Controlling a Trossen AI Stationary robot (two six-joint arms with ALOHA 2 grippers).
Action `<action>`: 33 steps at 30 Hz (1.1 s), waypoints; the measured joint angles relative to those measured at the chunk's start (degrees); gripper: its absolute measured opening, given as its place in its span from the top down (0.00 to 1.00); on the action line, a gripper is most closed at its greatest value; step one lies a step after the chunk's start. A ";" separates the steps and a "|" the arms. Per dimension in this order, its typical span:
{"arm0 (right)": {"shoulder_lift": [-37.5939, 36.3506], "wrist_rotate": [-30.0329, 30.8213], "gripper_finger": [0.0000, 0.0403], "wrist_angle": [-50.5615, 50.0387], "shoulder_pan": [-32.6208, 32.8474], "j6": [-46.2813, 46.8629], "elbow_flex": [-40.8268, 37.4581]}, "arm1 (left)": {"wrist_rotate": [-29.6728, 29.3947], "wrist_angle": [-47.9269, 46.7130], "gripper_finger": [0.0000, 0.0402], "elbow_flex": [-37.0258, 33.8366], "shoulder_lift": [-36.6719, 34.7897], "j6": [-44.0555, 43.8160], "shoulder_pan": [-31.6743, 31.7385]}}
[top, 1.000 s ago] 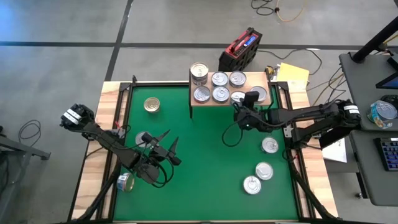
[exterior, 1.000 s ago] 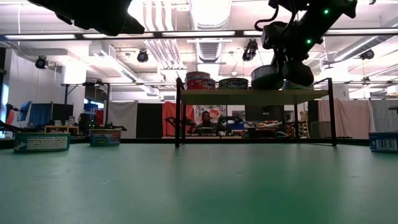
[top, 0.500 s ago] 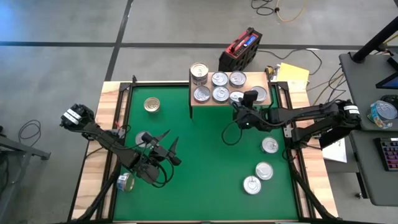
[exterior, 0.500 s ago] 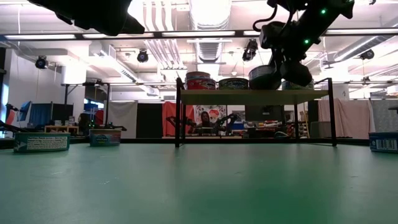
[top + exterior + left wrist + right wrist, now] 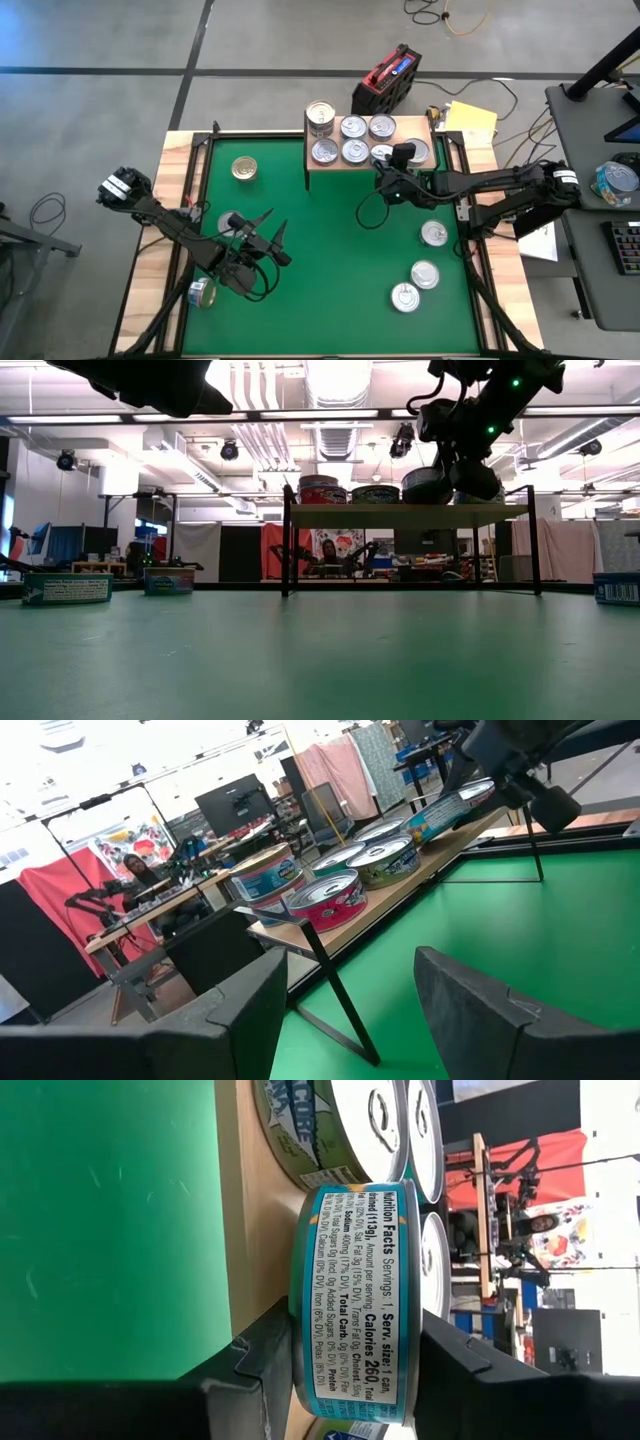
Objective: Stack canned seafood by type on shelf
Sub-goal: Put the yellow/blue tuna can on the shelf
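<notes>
Right gripper (image 5: 340, 1380) clamps round blue-labelled tin (image 5: 355, 1295); flat wooden shelf (image 5: 232, 1210).

Light-wood shelf (image 5: 400, 168) at the far edge carries several silver-topped cans (image 5: 353, 127); a blue-labelled can (image 5: 355, 1295) hangs over its right front, others lie scattered on the mat.

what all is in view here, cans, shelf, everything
shelf: one, light wood on black legs, far edge of the mat
cans on shelf: five free, silver tops, plus a stack of two at the left end
held can: one, teal label, just above the shelf's right front
cans on mat: five, three silver at right, one gold and one silver at left
other can on mat: one, on its side, left edge
mat: one, green, wood border
red case: one, floor behind shelf
yellow papers: right of shelf
left gripper: open, over left mat
right gripper: shut on held can
</notes>
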 joint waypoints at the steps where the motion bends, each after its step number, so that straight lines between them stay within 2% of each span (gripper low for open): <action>1: 0.00 0.00 0.66 0.00 -0.02 -0.02 0.01 | 0.00 0.01 0.49 0.00 0.00 0.00 0.00; 22: 0.00 0.02 0.65 0.08 -0.01 0.10 0.00 | 0.00 0.02 0.49 0.00 0.00 -0.20 0.02; 33: 0.04 -0.57 0.51 -0.02 0.00 2.63 -0.04 | 0.00 0.00 0.49 0.00 0.00 -0.20 0.02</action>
